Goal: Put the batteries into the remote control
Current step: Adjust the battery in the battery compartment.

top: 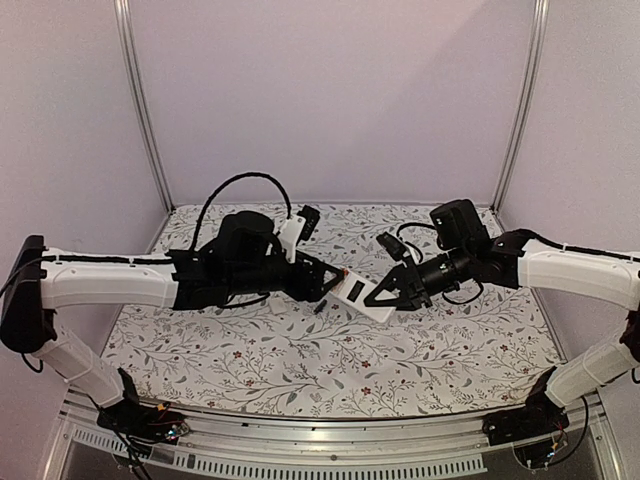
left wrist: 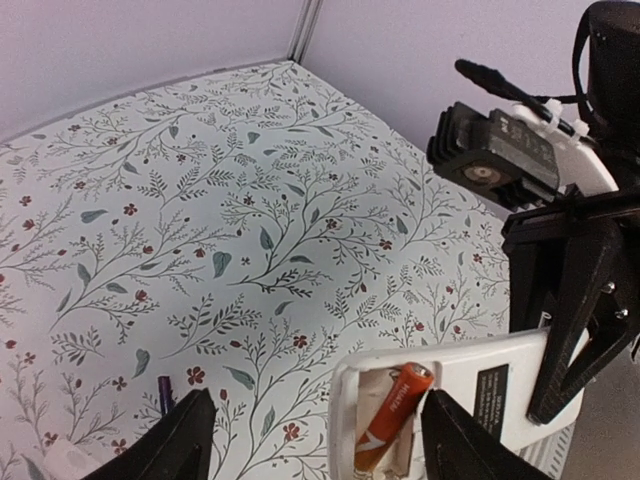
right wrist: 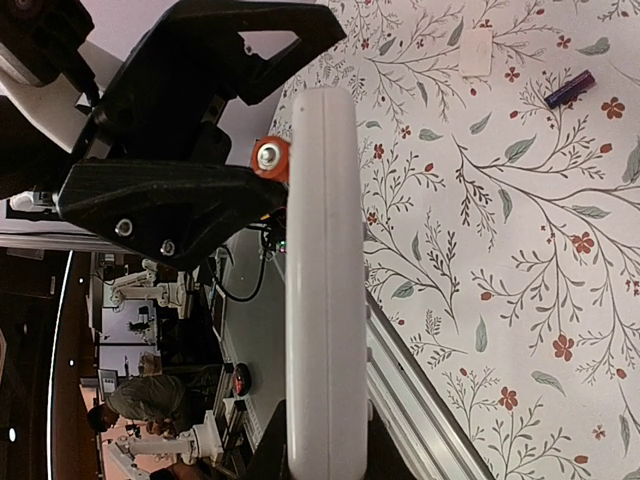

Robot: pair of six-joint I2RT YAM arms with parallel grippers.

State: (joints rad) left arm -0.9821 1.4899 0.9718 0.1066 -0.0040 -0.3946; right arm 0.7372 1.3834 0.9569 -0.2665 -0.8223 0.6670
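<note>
My right gripper [top: 392, 292] is shut on the white remote control [top: 358, 295] and holds it above the table, back side toward the left arm. The remote control [right wrist: 325, 300] appears edge-on in the right wrist view. An orange-red battery [left wrist: 393, 420] lies tilted in the open battery recess, its upper end poking out past the rim. My left gripper [left wrist: 318, 425] is open, jaws wide apart astride that end of the remote; one fingertip [left wrist: 445, 420] sits right beside the battery. A dark battery [left wrist: 165, 394] lies on the table below.
A thin white cover piece [right wrist: 475, 52] lies on the floral tablecloth [left wrist: 250, 200] near the dark battery [right wrist: 570, 88]. The table's metal front rail [right wrist: 420, 380] shows past the remote in the right wrist view. The right arm's camera block [left wrist: 510, 155] hangs close behind the remote.
</note>
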